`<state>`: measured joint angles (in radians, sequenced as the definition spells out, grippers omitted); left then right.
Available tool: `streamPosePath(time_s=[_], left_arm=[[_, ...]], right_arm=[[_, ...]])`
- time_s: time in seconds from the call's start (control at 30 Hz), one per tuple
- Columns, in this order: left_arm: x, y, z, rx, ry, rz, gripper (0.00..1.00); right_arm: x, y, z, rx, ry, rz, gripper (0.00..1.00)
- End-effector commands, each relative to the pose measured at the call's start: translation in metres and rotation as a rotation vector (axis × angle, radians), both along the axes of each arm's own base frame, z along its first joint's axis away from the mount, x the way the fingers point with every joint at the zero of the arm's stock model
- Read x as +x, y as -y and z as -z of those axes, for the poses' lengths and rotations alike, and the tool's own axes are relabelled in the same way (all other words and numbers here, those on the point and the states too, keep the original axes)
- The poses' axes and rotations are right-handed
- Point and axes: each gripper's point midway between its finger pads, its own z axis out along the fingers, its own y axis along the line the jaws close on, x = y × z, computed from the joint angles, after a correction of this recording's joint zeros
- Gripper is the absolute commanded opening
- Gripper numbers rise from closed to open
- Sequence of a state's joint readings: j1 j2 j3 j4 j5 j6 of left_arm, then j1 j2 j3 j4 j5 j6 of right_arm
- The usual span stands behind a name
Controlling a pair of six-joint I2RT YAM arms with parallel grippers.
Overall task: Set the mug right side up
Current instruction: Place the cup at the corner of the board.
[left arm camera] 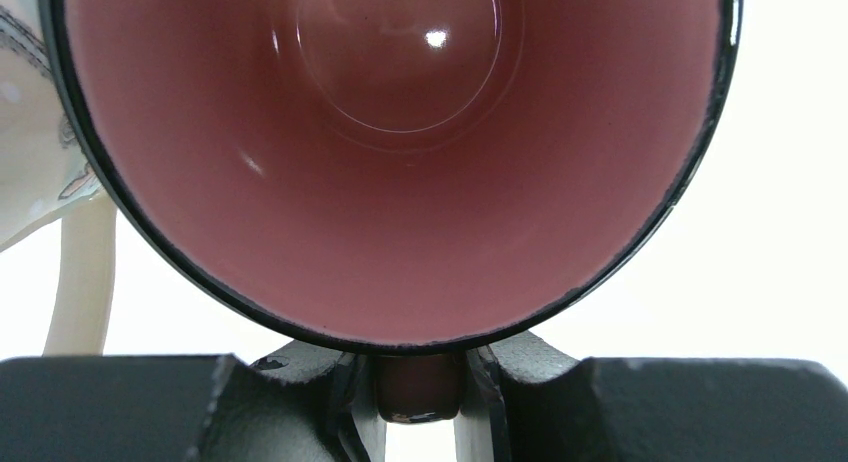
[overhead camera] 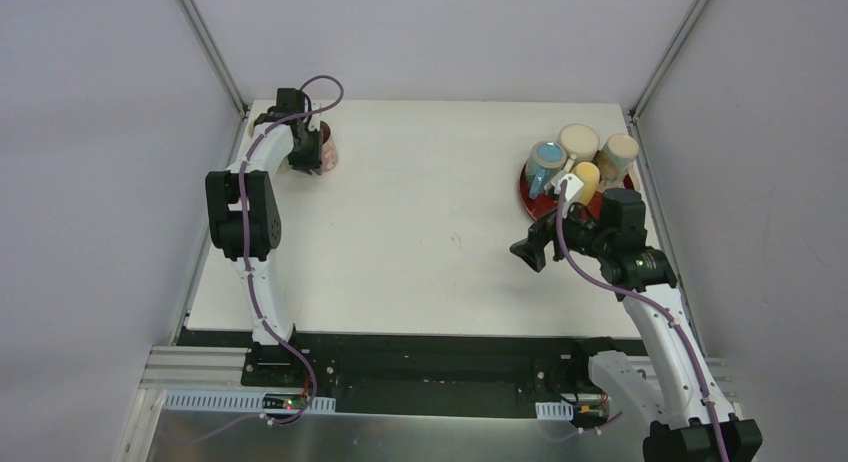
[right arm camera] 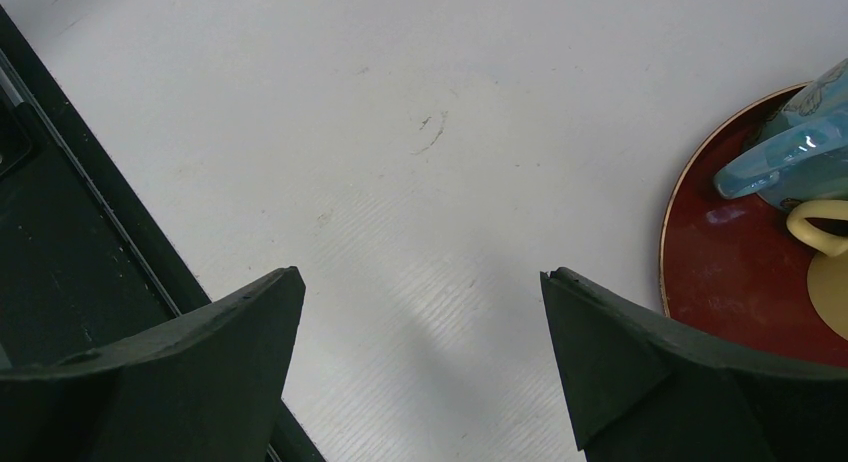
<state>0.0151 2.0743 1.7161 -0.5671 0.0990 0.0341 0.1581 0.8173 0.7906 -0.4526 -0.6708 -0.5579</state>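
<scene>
The mug (overhead camera: 327,154) is at the far left of the table, pale outside with a pink inside and a black rim. In the left wrist view its open mouth (left arm camera: 400,152) faces the camera and fills the frame. My left gripper (overhead camera: 308,150) is shut on the mug's dark red handle (left arm camera: 420,387), which sits between the two fingers just under the rim. I cannot tell whether the mug rests on the table. My right gripper (overhead camera: 530,250) is open and empty above the bare table (right arm camera: 422,322), left of the red tray.
A red tray (overhead camera: 528,197) at the far right holds several mugs, among them a blue one (overhead camera: 545,162) and cream ones (overhead camera: 578,142); its rim shows in the right wrist view (right arm camera: 668,252). A pale patterned object (left arm camera: 30,182) shows at the left edge of the left wrist view.
</scene>
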Motion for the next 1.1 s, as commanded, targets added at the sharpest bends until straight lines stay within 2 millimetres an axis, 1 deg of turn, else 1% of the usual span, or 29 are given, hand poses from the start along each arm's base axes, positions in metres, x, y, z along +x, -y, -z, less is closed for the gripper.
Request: streamPosePath(time_s=[0.0, 0.1, 0.27, 0.4, 0.63, 0.73, 0.9, 1.07], left_arm=[[0.0189, -0.0063, -0.0365, 0.017, 0.119, -0.008, 0.12], [0.0186, -0.0073, -0.0369, 0.021, 0.119, -0.011, 0.17], [0.0183, -0.0078, -0.0367, 0.024, 0.117, -0.013, 0.19], [0.0178, -0.0085, -0.0370, 0.028, 0.116, -0.013, 0.26], [0.0173, -0.0093, -0.0369, 0.032, 0.114, -0.018, 0.30], [0.0174, -0.0093, -0.0372, 0.032, 0.115, -0.018, 0.34], [0.0161, -0.0094, -0.0375, 0.033, 0.112, -0.017, 0.50], [0.0135, -0.0093, -0.0415, 0.033, 0.112, -0.015, 0.62]], right_arm=[[0.0001, -0.0036, -0.0098, 0.030, 0.037, -0.020, 0.99], [0.0000, -0.0030, -0.0107, 0.032, 0.039, -0.017, 0.99], [-0.0001, -0.0029, -0.0114, 0.035, 0.039, -0.017, 0.99], [-0.0005, -0.0032, -0.0122, 0.037, 0.041, -0.018, 0.99], [-0.0006, -0.0027, -0.0126, 0.040, 0.043, -0.018, 0.99], [-0.0006, -0.0025, -0.0127, 0.042, 0.041, -0.017, 0.99], [-0.0005, -0.0023, -0.0125, 0.043, 0.039, -0.016, 0.99], [-0.0006, -0.0026, -0.0125, 0.044, 0.038, -0.018, 0.99]])
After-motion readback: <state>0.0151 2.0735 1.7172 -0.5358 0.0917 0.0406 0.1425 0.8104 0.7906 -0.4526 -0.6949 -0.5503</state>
